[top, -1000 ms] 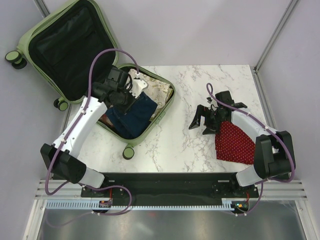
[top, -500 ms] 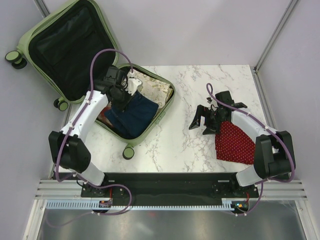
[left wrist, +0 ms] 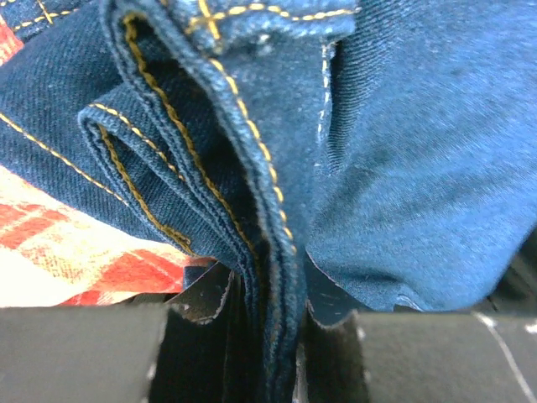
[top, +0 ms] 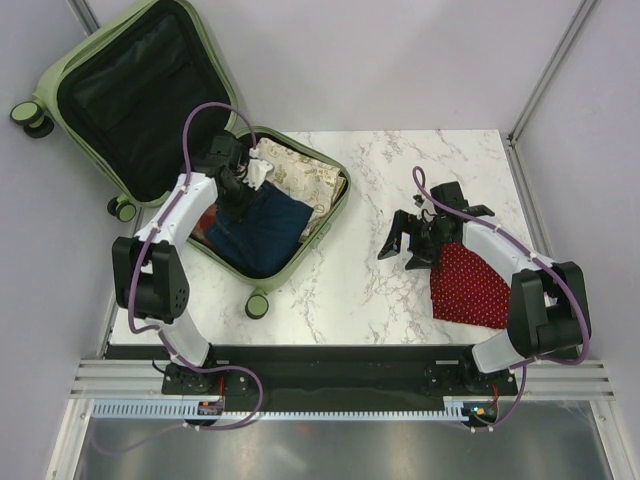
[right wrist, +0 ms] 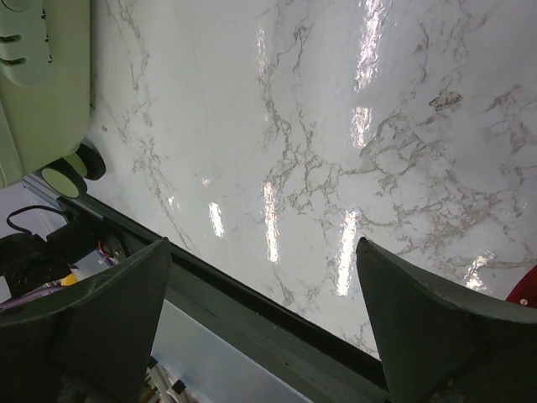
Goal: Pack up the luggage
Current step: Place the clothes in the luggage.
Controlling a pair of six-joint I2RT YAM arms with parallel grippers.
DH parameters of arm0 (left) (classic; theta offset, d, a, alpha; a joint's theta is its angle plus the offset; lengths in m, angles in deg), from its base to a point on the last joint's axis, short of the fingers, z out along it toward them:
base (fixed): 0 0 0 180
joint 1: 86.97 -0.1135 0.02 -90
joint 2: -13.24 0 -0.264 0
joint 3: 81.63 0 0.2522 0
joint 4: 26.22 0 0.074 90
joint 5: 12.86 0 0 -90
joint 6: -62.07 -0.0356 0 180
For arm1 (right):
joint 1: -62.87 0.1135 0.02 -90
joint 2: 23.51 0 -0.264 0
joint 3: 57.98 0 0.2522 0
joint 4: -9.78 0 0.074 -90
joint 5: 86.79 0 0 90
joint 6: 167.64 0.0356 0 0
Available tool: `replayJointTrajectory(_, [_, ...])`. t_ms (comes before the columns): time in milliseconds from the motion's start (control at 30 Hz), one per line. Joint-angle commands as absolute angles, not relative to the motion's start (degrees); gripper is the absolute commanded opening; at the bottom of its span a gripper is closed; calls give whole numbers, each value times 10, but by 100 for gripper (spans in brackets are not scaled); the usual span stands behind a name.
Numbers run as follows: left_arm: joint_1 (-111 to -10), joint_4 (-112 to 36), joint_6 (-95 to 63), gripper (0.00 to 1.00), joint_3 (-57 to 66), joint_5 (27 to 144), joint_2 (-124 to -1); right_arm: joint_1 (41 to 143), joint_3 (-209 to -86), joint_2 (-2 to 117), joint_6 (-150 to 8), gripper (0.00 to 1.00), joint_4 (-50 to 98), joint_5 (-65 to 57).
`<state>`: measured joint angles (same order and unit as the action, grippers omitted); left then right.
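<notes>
Lying open at the counter [top: 400, 290]'s far-left corner, the luggage [top: 338, 200] runs diagonally, wheels [top: 258, 304] near-left, lid hanging off the edge. Left wrist cam shows what the top view hides: left fingers [left wrist: 75, 353] pinching a fold of what's probably jeans [left wrist: 403, 168]. Right fingers [right wrist: 419, 336] gape wide, empty, over the counter.

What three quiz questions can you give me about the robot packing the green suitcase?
1. True or false: the right pincer is open and empty.
2. The left pincer grips: A socks, B blue jeans, C a book?
3. Fill in: the red cloth lies on the ____, outside the luggage.
Key: 1 true; 2 B; 3 table.
</notes>
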<state>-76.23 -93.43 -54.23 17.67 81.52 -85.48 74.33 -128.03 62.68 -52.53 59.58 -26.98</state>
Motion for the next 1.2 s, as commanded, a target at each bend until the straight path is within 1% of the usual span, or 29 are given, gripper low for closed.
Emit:
replayJointTrajectory(0, [-770,-909,-554,11,190,758,-861,744,-1292,626,-537,98,598,-282])
replayJointTrajectory(33, [-772,-906,-549,21,188,743,-862,744,-1293,627,-538,98,598,-282])
replayJointTrajectory(67, [-774,-903,-538,33,187,728,-863,744,-1294,629,-538,98,598,-283])
replayJointTrajectory(100, [-777,-897,-531,59,185,705,-863,744,-1295,631,-539,98,598,-283])
replayJointTrajectory(167, [-784,-895,-513,78,187,690,-864,744,-1298,633,-539,98,598,-283])
replayJointTrajectory(300, [-799,-895,-488,92,199,645,-857,744,-1303,631,-539,98,598,-283])
replayJointTrajectory(367, [-810,-895,-477,96,203,635,-846,743,-1304,629,-538,98,598,-283])
replayJointTrajectory(467, [-823,-895,-466,100,207,597,-830,744,-1306,622,-536,98,598,-281])
replayJointTrajectory(567, [-836,-895,-454,100,212,585,-818,744,-1310,616,-537,98,598,-280])
replayJointTrajectory(767, [-840,-896,-449,100,210,660,-775,744,-1325,607,-542,98,612,-268])
replayJointTrajectory(867, [-840,-895,-448,100,199,724,-754,743,-1332,601,-549,98,618,-260])
replayJointTrajectory(900, [-840,-895,-447,100,191,755,-751,744,-1333,600,-550,98,620,-259])
replayJointTrajectory(1033, [-840,-889,-439,100,177,797,-758,744,-1333,595,-550,98,621,-259])
replayJointTrajectory(1133, [-841,-873,-432,91,176,821,-775,743,-1334,590,-551,98,623,-257])
replayJointTrajectory(1167, [-841,-873,-430,85,181,826,-792,744,-1335,588,-550,98,626,-257])
